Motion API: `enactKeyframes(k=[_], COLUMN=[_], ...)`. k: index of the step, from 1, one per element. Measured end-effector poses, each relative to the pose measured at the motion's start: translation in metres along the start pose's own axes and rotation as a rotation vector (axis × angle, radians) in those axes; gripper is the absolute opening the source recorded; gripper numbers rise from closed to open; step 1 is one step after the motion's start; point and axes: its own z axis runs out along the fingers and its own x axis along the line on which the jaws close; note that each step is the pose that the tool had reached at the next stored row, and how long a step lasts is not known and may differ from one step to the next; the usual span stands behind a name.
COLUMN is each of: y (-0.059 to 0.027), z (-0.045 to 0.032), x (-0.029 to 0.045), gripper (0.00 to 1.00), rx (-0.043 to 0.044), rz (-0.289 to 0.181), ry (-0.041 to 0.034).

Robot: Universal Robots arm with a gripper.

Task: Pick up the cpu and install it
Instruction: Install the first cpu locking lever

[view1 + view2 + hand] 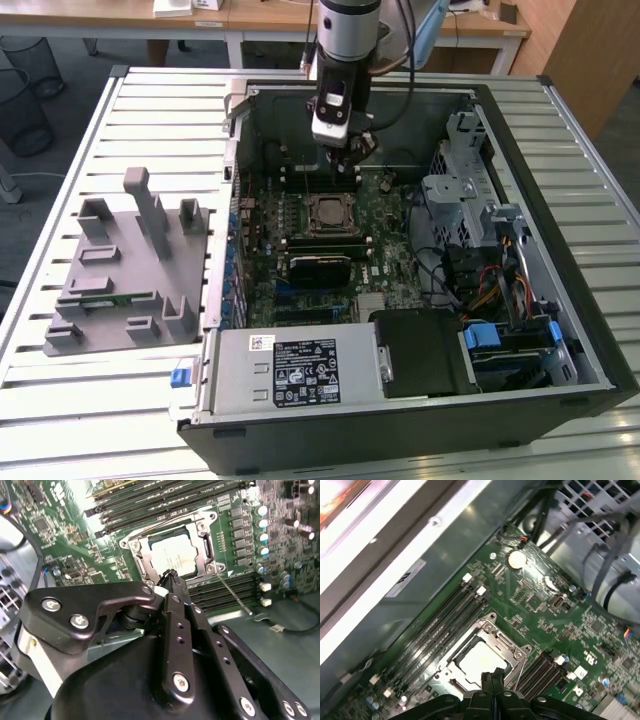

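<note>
The cpu [173,556] lies flat in the motherboard socket [134,547], its silver top showing inside the metal frame. Both wrist views show it, and in the first wrist view the cpu [479,659] sits just beyond my fingertips. My gripper [172,577] hangs a little above the socket's edge, apart from the chip, its two black fingers pressed together with nothing between them. In the exterior view my gripper [350,158] hovers inside the open computer case, just behind the socket [332,213].
Memory slots [437,625] run along the socket. A grey fixture plate [125,270] with upright pegs and a green memory stick [105,297] lies at the exterior view's left. The power supply [290,370], drive cage [470,200] and cables [490,280] crowd the case.
</note>
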Motion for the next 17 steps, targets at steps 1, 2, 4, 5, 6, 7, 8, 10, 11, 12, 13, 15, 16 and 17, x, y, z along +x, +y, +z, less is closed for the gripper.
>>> enactKeyframes(k=[1, 2, 4, 5, 6, 7, 8, 10, 11, 12, 13, 15, 16, 17], y=[0.0000, 0.0000, -0.0001, -0.0001, -0.0001, -0.0001, -0.0002, -0.0003, -0.0003, -0.0004, -0.0004, -0.0006, -0.0006, -0.0007], z=[0.0000, 0.0000, 0.0000, 0.0000, 0.0000, 0.0000, 0.0000, 0.0000, 0.0000, 0.0000, 0.0000, 0.0000, -0.0001, 0.0000], x=[0.0000, 0.0000, 0.0000, 0.0001, 0.0001, 0.0001, 0.0001, 0.0002, 0.0003, 0.0003, 0.0004, 0.0005, 0.0005, 0.0005], gripper=[0.11, 0.11, 0.11, 0.11, 0.11, 0.11, 0.11, 0.11, 0.11, 0.11, 0.11, 0.11, 0.11, 0.11], rx=[-0.0003, -0.0007, -0.0014, -0.0017, -0.0020, -0.0023, -0.0026, -0.0033, -0.0036, -0.0039, -0.0042, -0.0047, -0.0050, -0.0054], rz=[-0.015, -0.029, -0.060, -0.075, -0.090, -0.104, -0.119, -0.146, -0.159, -0.172, -0.185, -0.211, -0.226, -0.240], ry=[0.0001, 0.0003, 0.0007, 0.0009, 0.0011, 0.0012, 0.0014, 0.0017, 0.0019, 0.0021, 0.0022, 0.0025, 0.0026, 0.0028])
